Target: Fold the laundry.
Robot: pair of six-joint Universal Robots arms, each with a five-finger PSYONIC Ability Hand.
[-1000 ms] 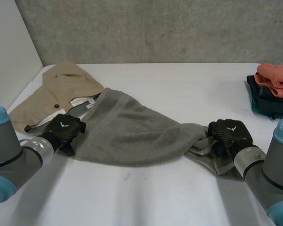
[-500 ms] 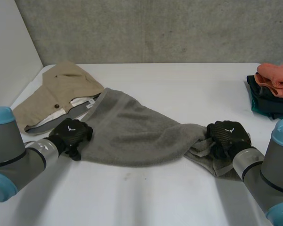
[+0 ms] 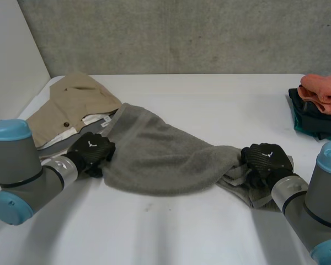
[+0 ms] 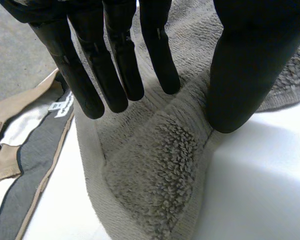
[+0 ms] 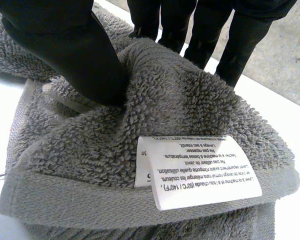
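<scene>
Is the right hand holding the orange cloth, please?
No, the right hand pinches the grey towel; the orange cloth lies apart on a dark pile.

Plain grey terry towel (image 3: 160,152), white care label (image 5: 202,172) printed black, beige trousers (image 3: 71,105), orange folded cloth (image 3: 323,91), plain white surface (image 3: 220,99).

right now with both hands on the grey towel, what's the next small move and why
Probably draw the right hand away from the left hand, both pinching the grey towel: its end in the right hand is bunched, so tension should spread it flat.
</scene>
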